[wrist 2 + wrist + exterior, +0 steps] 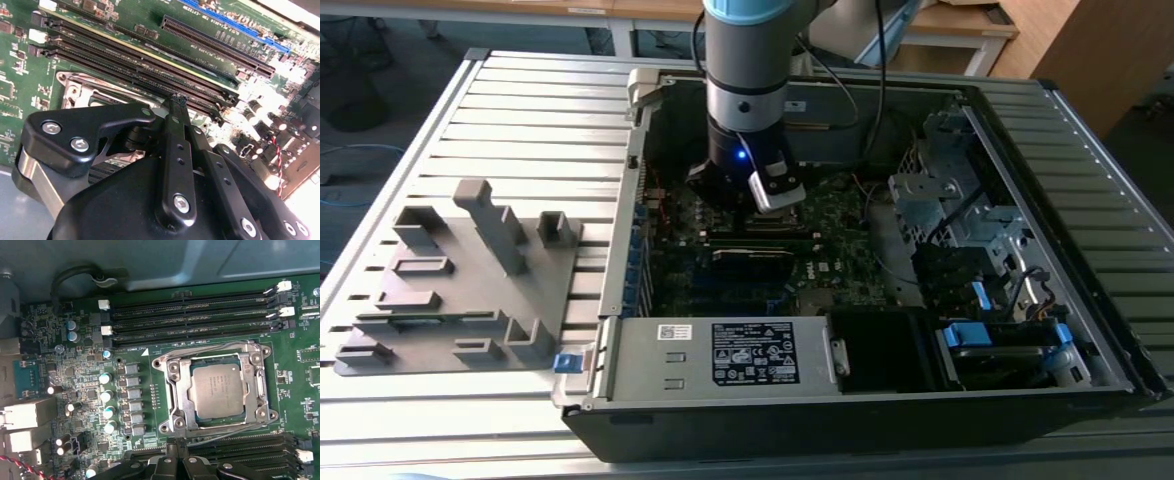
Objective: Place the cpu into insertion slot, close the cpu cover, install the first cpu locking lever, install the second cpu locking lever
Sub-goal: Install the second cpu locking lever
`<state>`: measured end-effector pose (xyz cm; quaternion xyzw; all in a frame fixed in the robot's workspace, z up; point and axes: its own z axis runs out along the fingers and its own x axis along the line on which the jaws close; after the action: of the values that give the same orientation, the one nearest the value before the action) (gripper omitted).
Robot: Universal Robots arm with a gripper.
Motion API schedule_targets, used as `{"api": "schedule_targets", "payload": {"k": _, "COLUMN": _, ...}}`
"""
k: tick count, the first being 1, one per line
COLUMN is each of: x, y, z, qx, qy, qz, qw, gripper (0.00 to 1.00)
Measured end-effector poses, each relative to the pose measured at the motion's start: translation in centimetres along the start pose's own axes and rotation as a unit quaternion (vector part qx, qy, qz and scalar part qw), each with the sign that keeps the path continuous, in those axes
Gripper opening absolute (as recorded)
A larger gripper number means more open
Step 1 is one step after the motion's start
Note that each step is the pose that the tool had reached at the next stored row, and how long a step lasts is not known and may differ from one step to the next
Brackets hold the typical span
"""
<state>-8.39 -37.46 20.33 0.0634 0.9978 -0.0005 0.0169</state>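
In the first wrist view the cpu [220, 390], a grey square chip, lies flat in the insertion slot [239, 360]. The silver cpu cover [177, 390] is folded down around it. One thin wire locking lever [200, 346] runs along one side of the frame and another lever [235, 430] along the opposite side; whether they are latched I cannot tell. My gripper [177, 460] hovers just beside the socket, shut with nothing in it. In the second wrist view its black fingers [176, 100] meet above the memory slots, next to a corner of the cover [80, 82]. In the exterior view the gripper [744, 210] hangs low inside the computer case.
Long black memory slots [195, 315] flank the socket on both sides. Capacitors [106, 395] stand in a row beside it. The case walls [620, 260] and a drive cage [947, 200] hem in the board. A grey fixture block [467, 270] sits on the slatted table at the exterior view's left.
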Motion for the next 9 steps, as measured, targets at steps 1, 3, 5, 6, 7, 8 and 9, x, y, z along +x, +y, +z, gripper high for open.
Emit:
{"api": "schedule_targets", "payload": {"k": 1, "x": 0.0, "y": 0.0, "z": 0.03, "qx": -0.0002, "qy": 0.0, "qz": 0.0, "qw": 1.0, "gripper": 0.11}}
{"api": "schedule_targets", "payload": {"k": 3, "x": 0.01, "y": 0.0, "z": 0.07, "qx": -0.0024, "qy": 0.0003, "qz": 0.0, "qw": 1.0, "gripper": 0.11}}
{"api": "schedule_targets", "payload": {"k": 5, "x": 0.02, "y": 0.0, "z": 0.12, "qx": -0.0062, "qy": 0.0008, "qz": 0.0, "qw": 0.99998, "gripper": 0.11}}
{"api": "schedule_targets", "payload": {"k": 6, "x": 0.02, "y": 0.0, "z": 0.15, "qx": -0.0076, "qy": 0.001, "qz": 0.0, "qw": 0.99997, "gripper": 0.11}}
{"api": "schedule_targets", "payload": {"k": 7, "x": 0.02, "y": 0.0, "z": 0.18, "qx": -0.0091, "qy": 0.0011, "qz": 0.0, "qw": 0.99996, "gripper": 0.11}}
{"api": "schedule_targets", "payload": {"k": 8, "x": 0.02, "y": 0.0, "z": 0.21, "qx": -0.0107, "qy": 0.0013, "qz": 0.0, "qw": 0.99994, "gripper": 0.11}}
{"api": "schedule_targets", "payload": {"k": 9, "x": 0.02, "y": 0.0, "z": 0.24, "qx": -0.0128, "qy": 0.0016, "qz": 0.0, "qw": 0.99992, "gripper": 0.11}}
